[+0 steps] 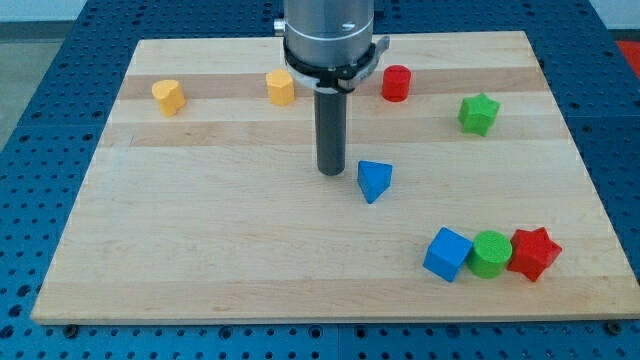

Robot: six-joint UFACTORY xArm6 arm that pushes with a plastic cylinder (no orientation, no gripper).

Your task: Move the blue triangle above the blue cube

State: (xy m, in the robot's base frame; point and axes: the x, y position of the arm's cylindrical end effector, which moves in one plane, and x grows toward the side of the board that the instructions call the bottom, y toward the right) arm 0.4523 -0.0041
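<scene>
You'll find no legible writing anywhere. There's no pincer, only my tip (331, 172), just left of the blue plastic triangle (374, 180) at mid wooden counter (200, 250). The blue plastic cube (447, 254) lies well toward the view's bottom right, touching a green cylinder (490, 253).

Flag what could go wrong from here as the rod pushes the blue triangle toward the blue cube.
1. My tip sits just left of the blue triangle; an off-centre push could spin it aside.
2. The blue cube touches the green cylinder, next to the red star; overshooting might knock that row apart.
</scene>
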